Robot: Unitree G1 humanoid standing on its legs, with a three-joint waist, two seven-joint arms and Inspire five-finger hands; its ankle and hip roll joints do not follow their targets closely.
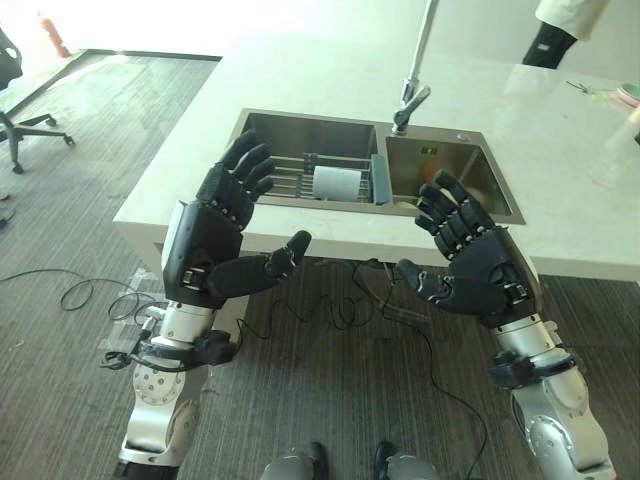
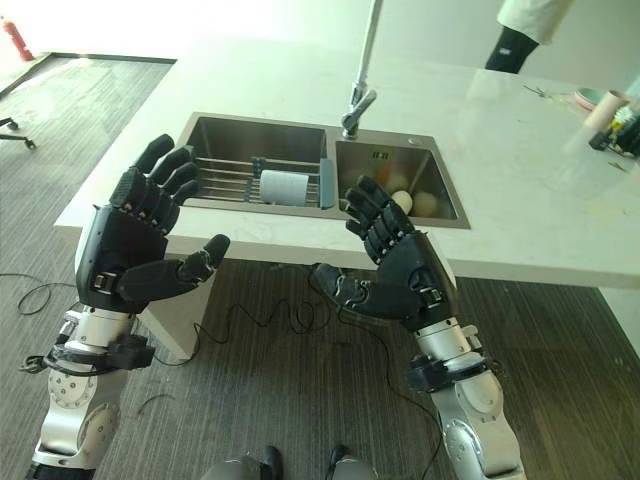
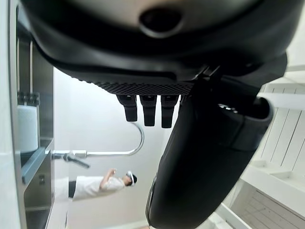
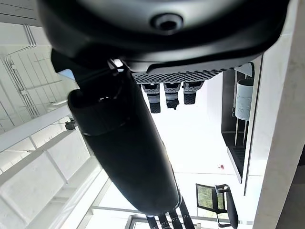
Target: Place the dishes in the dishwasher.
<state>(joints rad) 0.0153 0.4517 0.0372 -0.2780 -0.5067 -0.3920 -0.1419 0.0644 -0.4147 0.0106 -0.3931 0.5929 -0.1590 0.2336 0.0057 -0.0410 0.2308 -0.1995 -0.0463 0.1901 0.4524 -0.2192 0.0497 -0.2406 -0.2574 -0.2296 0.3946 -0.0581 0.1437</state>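
A white cup [image 1: 335, 183] lies on its side on a wire rack [image 1: 283, 180] across the left basin of a steel double sink [image 1: 500, 205]. Pale round dishes [image 2: 412, 203] rest in the right basin. Both hands are raised in front of the counter's near edge, palms facing each other. My left hand [image 1: 205, 250] is open, fingers straight and thumb out, holding nothing. My right hand [image 1: 480, 265] is open too, in front of the right basin's front rim. The cup [image 3: 27, 129] also appears past the left hand's fingers, and the cup [image 4: 244, 99] beyond the right hand.
A tall faucet [image 1: 410, 100] stands behind the sink on the white counter [image 1: 570, 180]. A person [image 1: 560, 25] stands at the counter's far right, near small items [image 2: 610, 115]. An office chair [image 1: 15, 90] is on the carpet at the far left.
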